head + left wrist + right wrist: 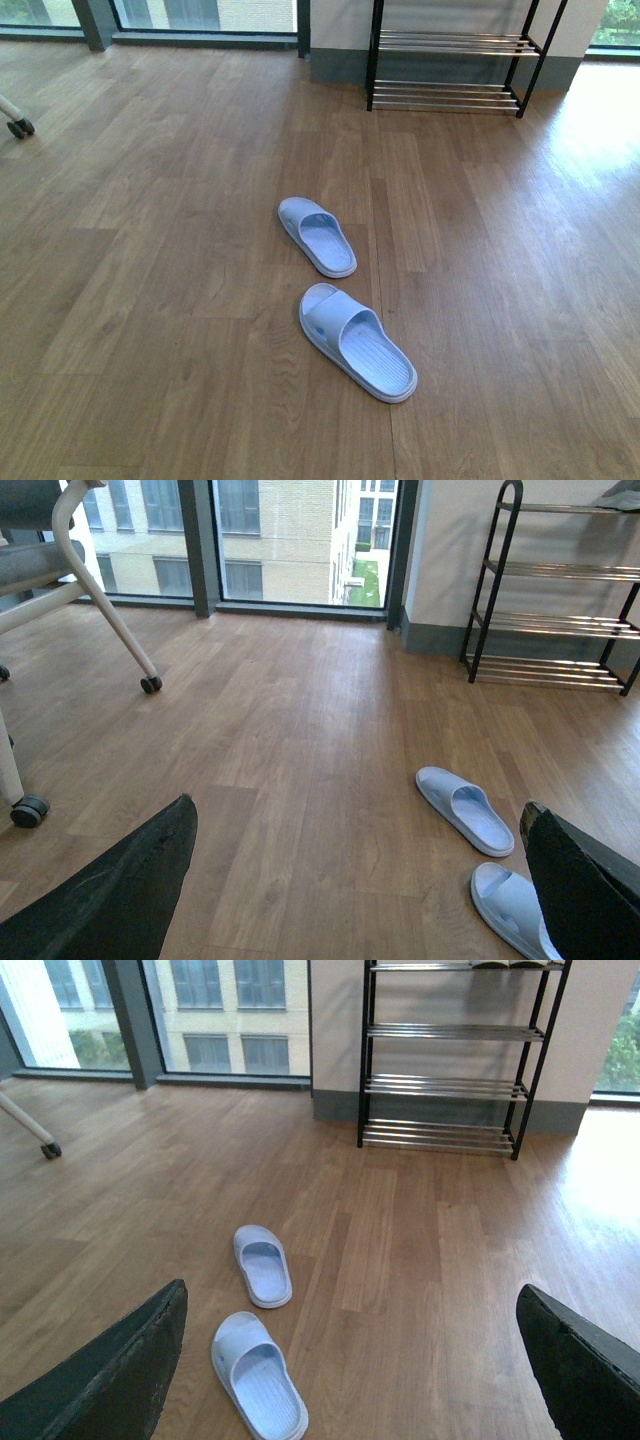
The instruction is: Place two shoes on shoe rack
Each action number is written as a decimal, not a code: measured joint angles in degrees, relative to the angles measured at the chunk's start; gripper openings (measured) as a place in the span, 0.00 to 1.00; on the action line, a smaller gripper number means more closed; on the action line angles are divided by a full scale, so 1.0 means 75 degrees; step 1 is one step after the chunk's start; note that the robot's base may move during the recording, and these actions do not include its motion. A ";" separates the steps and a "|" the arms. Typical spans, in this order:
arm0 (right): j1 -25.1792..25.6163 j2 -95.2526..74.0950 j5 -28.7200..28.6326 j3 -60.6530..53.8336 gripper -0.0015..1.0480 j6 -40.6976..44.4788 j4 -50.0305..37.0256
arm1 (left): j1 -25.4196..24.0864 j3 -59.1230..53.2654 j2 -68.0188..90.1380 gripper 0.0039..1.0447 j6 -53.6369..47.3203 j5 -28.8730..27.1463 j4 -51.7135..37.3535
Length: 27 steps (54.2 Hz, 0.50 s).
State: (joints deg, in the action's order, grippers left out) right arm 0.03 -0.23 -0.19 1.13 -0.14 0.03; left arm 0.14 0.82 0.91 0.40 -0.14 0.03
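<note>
**Nothing held, and the pair plainly in view**

The two shoes can be made out plainly on the floor. The grey shape [622, 494] on the top tier of the shoe rack [445, 1086] is something else. It is cut off by the picture edge in both wrist views and absent from the front view. The placing is not done; both shoes are still on the floor.

A shoe of this kind should be light, with a soft upper that gives under a pinch and a stiffer sole. The strap, or one edge of the sole, is probably the best place to take hold. The rack's thin bars are slippery and gapped, so the sole would need to lie across several of them.

The rack stands against the far wall, and its lower tiers are bare. Well short of it, two pale blue slides [317, 236] [357, 341] lie near each other on the wooden floor [150, 250]. They are the task's shoes.

The left hand [357, 805] and the right hand [350, 1288] both hang above the floor with fingers spread wide, gripping nothing. A white wheeled chair [110, 610] stands off to the left.
</note>
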 joint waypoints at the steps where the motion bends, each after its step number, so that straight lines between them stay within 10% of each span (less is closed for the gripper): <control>1: 0.0000 0.0000 0.0000 0.0000 0.91 0.0000 0.0000 | 0.0000 0.0000 0.0000 0.91 0.0000 0.0000 0.0000; 27: -0.0003 -0.0006 0.0023 0.0000 0.91 0.0000 0.0000 | 0.0000 0.0000 0.0000 0.91 0.0000 0.0020 0.0000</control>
State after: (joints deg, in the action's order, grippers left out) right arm 0.01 -0.27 -0.01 1.13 -0.14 0.03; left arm 0.14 0.82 0.91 0.40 0.01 0.03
